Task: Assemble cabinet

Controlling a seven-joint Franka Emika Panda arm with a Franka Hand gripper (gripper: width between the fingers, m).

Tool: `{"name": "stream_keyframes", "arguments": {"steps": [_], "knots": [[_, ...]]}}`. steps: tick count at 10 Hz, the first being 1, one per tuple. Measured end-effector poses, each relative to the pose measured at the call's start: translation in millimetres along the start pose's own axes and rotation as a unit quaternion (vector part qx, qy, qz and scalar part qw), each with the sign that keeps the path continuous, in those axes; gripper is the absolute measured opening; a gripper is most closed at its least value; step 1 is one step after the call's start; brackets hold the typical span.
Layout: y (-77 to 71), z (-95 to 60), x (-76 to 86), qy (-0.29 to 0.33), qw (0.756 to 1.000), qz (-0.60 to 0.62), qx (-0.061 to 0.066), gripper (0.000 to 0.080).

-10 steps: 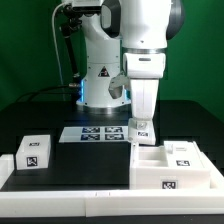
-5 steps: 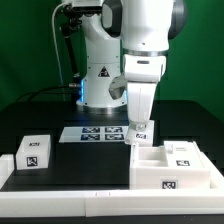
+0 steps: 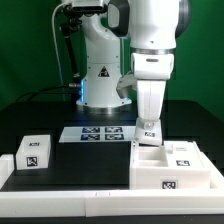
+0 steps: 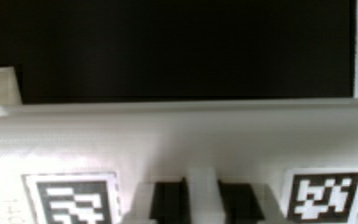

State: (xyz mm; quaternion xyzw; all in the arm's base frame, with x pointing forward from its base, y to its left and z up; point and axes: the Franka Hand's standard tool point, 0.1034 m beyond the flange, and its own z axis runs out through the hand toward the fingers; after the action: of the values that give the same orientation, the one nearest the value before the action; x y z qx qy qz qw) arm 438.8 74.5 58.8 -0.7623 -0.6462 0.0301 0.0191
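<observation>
Cabinet shell [image 3: 152,172]: white, open-topped, on the black counter [image 3: 90,162] at the exterior view's right, near the front. Tags show on its front face and on the white parts inside it.

Claw [image 3: 148,133]: pointing straight down at the shell's back corner, on the side nearer the marker board. A small tagged piece [image 3: 148,127] sits at its tips. The claw is clamped on this piece. The lower half of the wrist view is filled by a blurred white panel [image 4: 176,135] with two tags along its edge, very close to the lens.

Risks, as judged:
- The piece is just above the shell wall. A slightly off-line descent could land it on the rim, jam it, or tip it out of the claw.
- Pushing down on the rim could shove the shell along the counter, since white rails brace it only at the front and right.
- If the hold is light, the piece may twist and its mating features would then miss.
- The wrist view is too close and soft to check alignment.

Count:
- cabinet shell, one
- tagged piece at the claw, one
- small block [image 3: 35,152], one, well apart at the exterior view's left
- marker board [image 3: 100,133], one, behind the shell and bearing several tags
- arm [image 3: 155,40], one
</observation>
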Motion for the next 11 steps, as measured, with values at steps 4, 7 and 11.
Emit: {"name": "stream_keyframes", "arguments": {"steps": [4, 7, 11], "knots": [[1.3, 1.1, -2.1, 0.0, 1.0, 0.002, 0.001, 0.007], [-0.3, 1.3, -2.5, 0.0, 1.0, 0.002, 0.001, 0.007], [0.3, 1.4, -3.6, 0.002, 1.0, 0.001, 0.0, 0.007]]}}
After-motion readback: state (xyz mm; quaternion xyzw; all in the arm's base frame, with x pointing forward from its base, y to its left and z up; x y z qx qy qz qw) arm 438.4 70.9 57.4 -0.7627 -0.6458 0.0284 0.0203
